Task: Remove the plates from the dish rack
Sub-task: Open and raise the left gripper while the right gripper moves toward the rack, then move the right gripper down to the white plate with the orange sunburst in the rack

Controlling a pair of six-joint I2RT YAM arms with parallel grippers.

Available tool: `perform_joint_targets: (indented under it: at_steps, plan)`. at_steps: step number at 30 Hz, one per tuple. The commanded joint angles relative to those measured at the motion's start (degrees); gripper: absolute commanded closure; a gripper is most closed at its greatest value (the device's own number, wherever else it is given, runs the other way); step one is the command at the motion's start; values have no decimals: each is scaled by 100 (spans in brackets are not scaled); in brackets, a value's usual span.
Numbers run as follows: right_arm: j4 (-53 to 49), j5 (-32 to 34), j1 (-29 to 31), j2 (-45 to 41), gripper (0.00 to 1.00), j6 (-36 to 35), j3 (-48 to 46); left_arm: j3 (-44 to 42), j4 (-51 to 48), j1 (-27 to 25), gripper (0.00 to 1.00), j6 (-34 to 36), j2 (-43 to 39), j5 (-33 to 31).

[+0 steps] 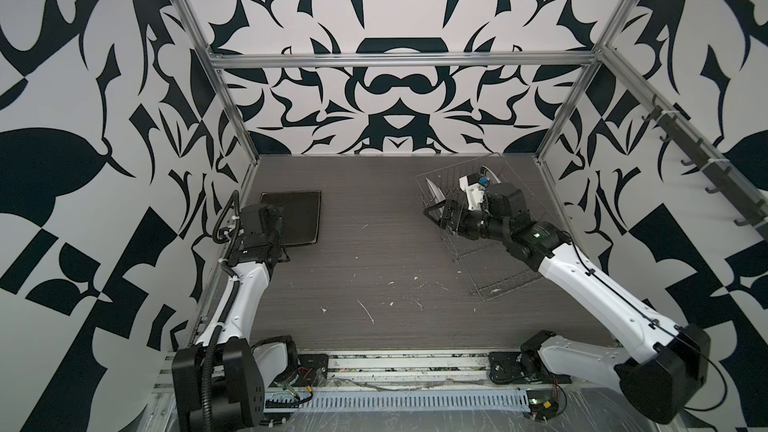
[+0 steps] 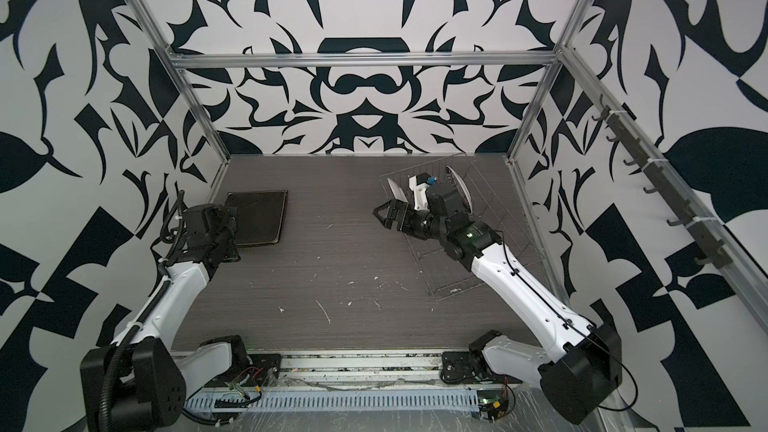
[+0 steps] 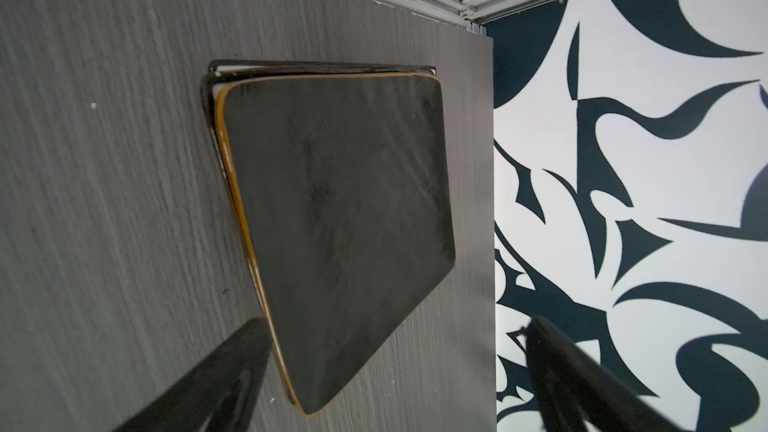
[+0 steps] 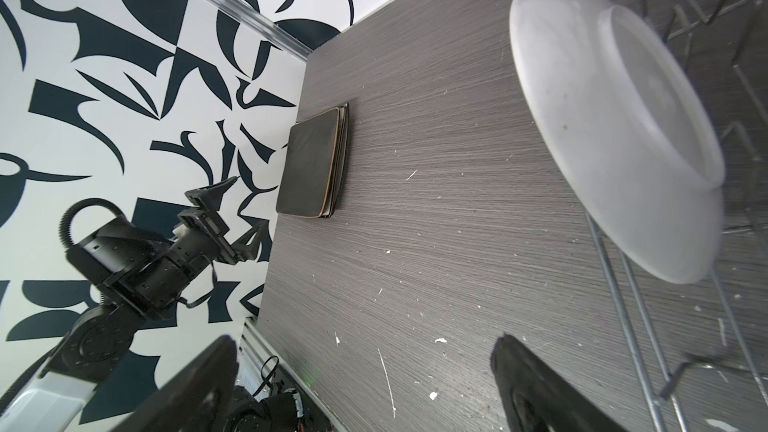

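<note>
Leaning among the dish rack's [image 1: 498,280] far tines are a white round plate [image 2: 395,191] and a second round plate [image 2: 460,189]. Well left of the rack, a stack of square plates [image 1: 297,218], black on top, is lying on the tabletop [image 1: 374,251]. Right jaws are hovering released beside the white round plate; left jaws are gaping empty over the stack.

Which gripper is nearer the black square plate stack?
Left. The left gripper hangs open just off the plate stack's near corner; the right gripper is across the table, open at the dish rack.
</note>
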Motion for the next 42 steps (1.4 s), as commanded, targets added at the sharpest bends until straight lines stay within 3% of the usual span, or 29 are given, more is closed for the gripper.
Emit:
perform_joint_targets:
  at_steps: [1,16,22,42]
  plan:
    - [-134,249,34,-231,1,-289,-33,208,-103,21,1,356,-231,198]
    - [-525,485,49,-519,1,-1062,174,-266,-335,-177,1,826,-1259,251]
    - [-902,949,76,-532,1,-1421,353,-565,-342,-190,1,874,-1635,340]
    - [-1748,2710,111,-197,1,-2370,586,-863,313,-674,1,989,-1056,696]
